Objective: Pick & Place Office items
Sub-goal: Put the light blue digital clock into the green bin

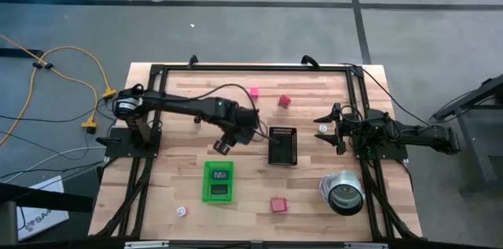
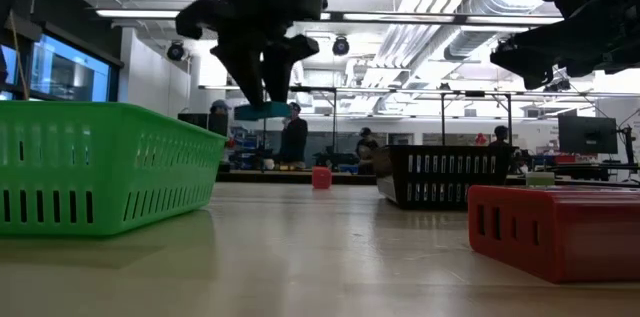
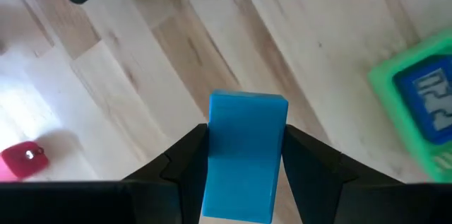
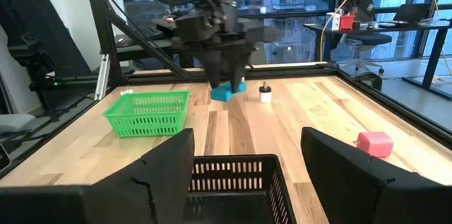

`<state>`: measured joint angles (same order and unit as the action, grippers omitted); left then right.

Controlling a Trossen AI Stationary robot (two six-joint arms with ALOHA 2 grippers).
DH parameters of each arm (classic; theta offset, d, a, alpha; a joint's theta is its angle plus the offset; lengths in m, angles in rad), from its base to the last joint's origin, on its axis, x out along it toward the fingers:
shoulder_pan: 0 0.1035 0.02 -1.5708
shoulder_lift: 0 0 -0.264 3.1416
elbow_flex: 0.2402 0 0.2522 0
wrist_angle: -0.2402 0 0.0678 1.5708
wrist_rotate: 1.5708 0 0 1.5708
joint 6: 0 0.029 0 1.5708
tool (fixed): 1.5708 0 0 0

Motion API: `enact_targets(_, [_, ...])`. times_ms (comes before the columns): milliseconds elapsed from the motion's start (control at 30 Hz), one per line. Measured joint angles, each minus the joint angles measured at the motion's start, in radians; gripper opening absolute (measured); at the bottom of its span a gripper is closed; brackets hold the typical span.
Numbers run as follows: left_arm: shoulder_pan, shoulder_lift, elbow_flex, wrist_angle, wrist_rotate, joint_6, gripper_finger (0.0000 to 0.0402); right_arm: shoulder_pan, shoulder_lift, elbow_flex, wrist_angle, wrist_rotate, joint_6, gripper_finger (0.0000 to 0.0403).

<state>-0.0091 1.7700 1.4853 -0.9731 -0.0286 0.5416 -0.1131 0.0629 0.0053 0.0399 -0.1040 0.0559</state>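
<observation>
The left hand [image 1: 222, 146] is clenched on a light blue rectangular block [image 3: 244, 153], which sits pinched between its two dark fingers and hangs clear above the pale wooden bench [image 1: 314, 190], between the bright green slotted plastic tray [image 1: 218, 181] and the black slotted plastic tray [image 1: 283, 145]. This looks like the carry step: the block is lifted and not yet set down. A dark blue item already lies in the green tray, so that tray seems the likelier target, though I cannot be sure. The next move would call for bringing the block over the chosen tray's opening, lowering it inside the walls, then loosening the grip. The right hand [image 1: 331, 129] waits released, fingers spread wide, near the far side of the black tray. Other pieces remain on the bench: a pink block [image 1: 254, 92], a red block [image 1: 284, 101] and another red one [image 1: 277, 203].
</observation>
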Motion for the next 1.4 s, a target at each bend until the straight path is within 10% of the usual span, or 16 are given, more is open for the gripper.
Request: enact_targets(1400, [-0.535,-0.02,-0.162,0.079,-0.235,-0.953,0.0157,0.0,0.0,0.0,0.0,0.0,0.0,0.0248])
